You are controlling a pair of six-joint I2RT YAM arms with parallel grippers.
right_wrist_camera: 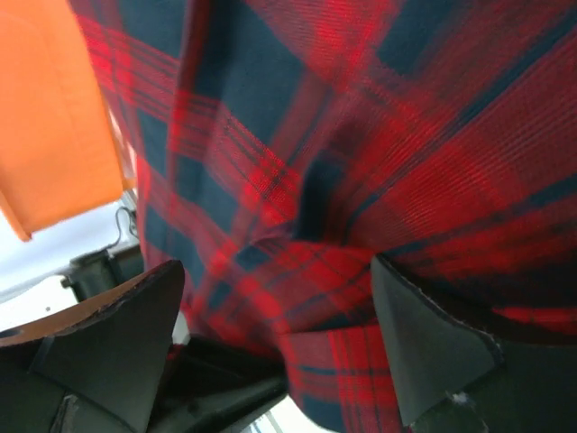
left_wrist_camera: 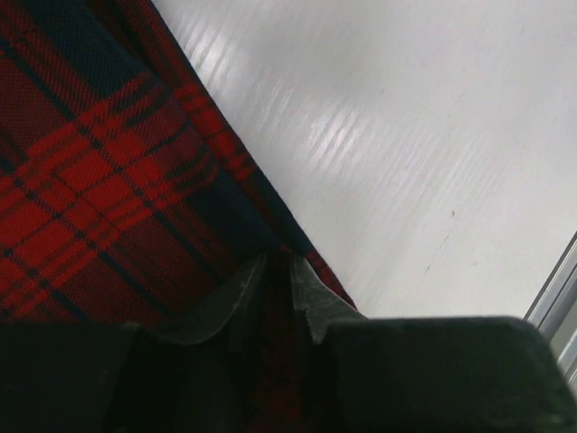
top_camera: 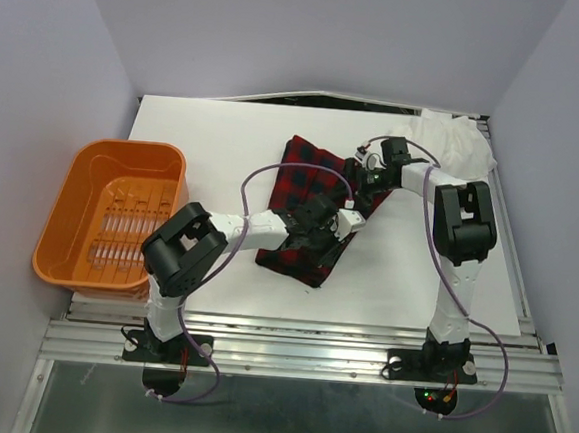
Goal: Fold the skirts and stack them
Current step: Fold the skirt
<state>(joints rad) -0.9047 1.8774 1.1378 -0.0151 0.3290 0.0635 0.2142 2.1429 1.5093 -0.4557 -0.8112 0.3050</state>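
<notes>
Top external view shows a red and dark plaid skirt (top_camera: 308,178) lying partly folded at the middle of the white counter (top_camera: 226,136), with both arms reaching onto it. The left end effector (top_camera: 318,241) sits at the skirt's lower edge; in the left wrist view its fingers are pinched together on the hem. The right end effector (top_camera: 360,187) is at the skirt's right edge, its fingers spread wide apart over the plaid, clamping nothing. An orange basket (top_camera: 72,174) at the left of the frame shows its slotted floor. A crumpled white cloth (top_camera: 456,139) lies at the upper right
</notes>
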